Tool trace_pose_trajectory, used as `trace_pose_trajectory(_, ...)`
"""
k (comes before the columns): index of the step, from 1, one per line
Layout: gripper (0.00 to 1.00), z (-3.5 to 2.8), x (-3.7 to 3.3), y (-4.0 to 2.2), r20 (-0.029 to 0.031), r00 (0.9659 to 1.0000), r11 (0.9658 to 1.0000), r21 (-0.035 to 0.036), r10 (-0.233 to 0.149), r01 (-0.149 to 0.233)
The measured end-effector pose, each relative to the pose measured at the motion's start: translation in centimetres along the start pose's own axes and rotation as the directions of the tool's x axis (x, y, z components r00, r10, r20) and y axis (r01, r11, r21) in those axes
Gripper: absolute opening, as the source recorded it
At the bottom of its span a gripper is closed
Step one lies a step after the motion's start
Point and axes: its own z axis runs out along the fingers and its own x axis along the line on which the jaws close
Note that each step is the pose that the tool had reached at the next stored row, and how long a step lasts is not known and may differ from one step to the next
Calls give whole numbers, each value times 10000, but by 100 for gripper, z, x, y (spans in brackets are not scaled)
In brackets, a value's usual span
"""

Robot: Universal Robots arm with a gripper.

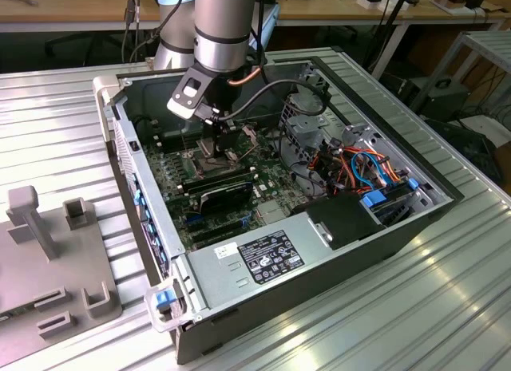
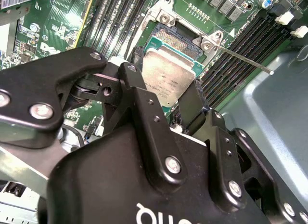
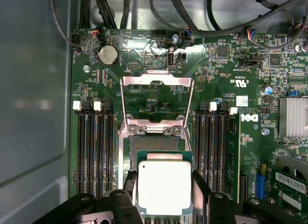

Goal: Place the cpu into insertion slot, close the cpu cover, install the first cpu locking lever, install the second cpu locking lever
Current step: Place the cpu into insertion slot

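**Claw** (image 3: 164, 178): closed narrowly on the cpu (image 3: 164, 191), a small flat square chip with a dull silver-grey metal face. One black finger (image 3: 198, 185) bears on each opposite edge. This edge grip likely keeps the chip level and its underside untouched.

**Directly beneath the claw:** the insertion slot (image 3: 153, 143), a square dark socket with a metal rim, is partly overlapped by the chip. Seating cannot be confirmed.

**Just beyond the fingertips:** the cpu cover (image 3: 156, 80), a thin silvery hinged frame, stands folded back, leaving the socket accessible.

**Beside the claw:** a thin steel locking lever (image 2: 243, 59) stands unlatched, clear of the socket.

**Surroundings:** green circuit board (image 3: 226, 79), open grey metal computer case (image 1: 239, 295), ribbed aluminium counter (image 1: 447, 307).
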Motion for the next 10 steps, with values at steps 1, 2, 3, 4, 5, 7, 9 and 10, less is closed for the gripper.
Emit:
trace_pose_trajectory(1,55,1,0,0,-1,10000,10000,0,0,0)
trace_pose_trajectory(2,55,3,0,0,0,10000,10000,0,0,0)
trace_pose_trajectory(3,55,5,0,0,-1,10000,10000,-1,0,0)
trace_pose_trajectory(4,55,9,1,0,-3,10000,10000,-2,0,0)
trace_pose_trajectory(5,55,23,1,0,-1,10000,10000,-1,0,0)
trace_pose_trajectory(7,55,53,13,2,1,10000,10000,2,1,-1)
trace_pose_trajectory(9,55,77,32,2,0,10000,10000,1,1,-1)
trace_pose_trajectory(10,55,88,40,3,0,10000,10000,1,0,0)
